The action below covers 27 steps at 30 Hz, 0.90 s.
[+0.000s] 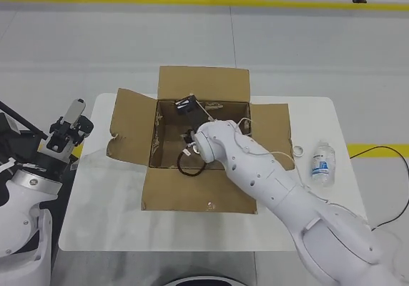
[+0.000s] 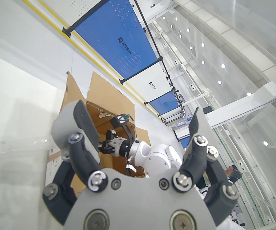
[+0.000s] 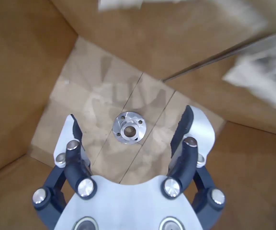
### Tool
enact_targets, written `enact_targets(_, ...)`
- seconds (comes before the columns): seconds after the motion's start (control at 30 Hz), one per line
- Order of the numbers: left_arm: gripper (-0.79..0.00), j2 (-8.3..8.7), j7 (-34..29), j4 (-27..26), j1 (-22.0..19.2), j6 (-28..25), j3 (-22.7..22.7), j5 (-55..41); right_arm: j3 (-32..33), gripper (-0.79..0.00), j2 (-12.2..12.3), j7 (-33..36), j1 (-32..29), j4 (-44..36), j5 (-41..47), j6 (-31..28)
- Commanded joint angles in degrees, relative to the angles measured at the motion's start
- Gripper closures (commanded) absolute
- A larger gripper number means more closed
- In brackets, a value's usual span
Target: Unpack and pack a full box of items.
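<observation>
Progress: unpacking looks nearly done, repacking not begun.

- White table (image 1: 111, 214), smooth and matte, carries everything.
- Cardboard box (image 1: 203, 84) sits mid-table with all four flaps folded out. It is plain brown corrugated board. The floor is seamed down the middle, and there are blurred white paper labels on the inner walls.
- Right gripper (image 3: 130, 111) is down inside the box, well above the floor. Its pincer is released, the dark rubber pads spread wide with nothing between them.
- Left gripper (image 2: 138, 106) is held off the box's left side, past the table edge. It is also released and empty.
- Clear plastic bottle (image 1: 322, 163) with a blue label lies on the table to the right of the box, apart from it.
- Metal flange (image 3: 129, 130) lies flat on the box floor. It is a machined disc with a raised hub, a centre bore and small bolt holes. Probably the next pick, and a low, slick one.
- Small white ring (image 1: 299, 151) lies between the box's right flap and the bottle.
</observation>
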Motion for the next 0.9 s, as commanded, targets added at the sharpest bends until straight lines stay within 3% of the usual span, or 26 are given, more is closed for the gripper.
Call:
enact_targets(0.0, -0.785, 0.00, 0.00, 0.00, 0.00, 0.00, 0.00, 0.00, 4.04, -0.720, 2.80, 1.72, -2.64, -8.48, -3.47, 0.25)
enact_targets(0.2, -0.785, 0.00, 0.00, 0.00, 0.00, 0.00, 0.00, 0.00, 21.55, -0.690, 11.50, 11.11, -17.98, -36.01, -16.58, -4.38)
enact_targets(0.43, -0.785, 0.00, 0.00, 0.00, 0.00, 0.00, 0.00, 0.00, 38.08, -0.708, 15.68, 14.79, -32.87, -54.56, -24.27, -9.12)
enact_targets(0.67, -0.785, 0.00, 0.00, 0.00, 0.00, 0.00, 0.00, 0.00, 50.31, -0.680, 17.36, 19.54, -38.32, -57.18, -32.94, -8.50)
enact_targets(0.87, -0.785, 0.00, 0.00, 0.00, 0.00, 0.00, 0.00, 0.00, 55.57, -0.650, 18.21, 19.30, -35.48, -48.58, -30.59, -18.17)
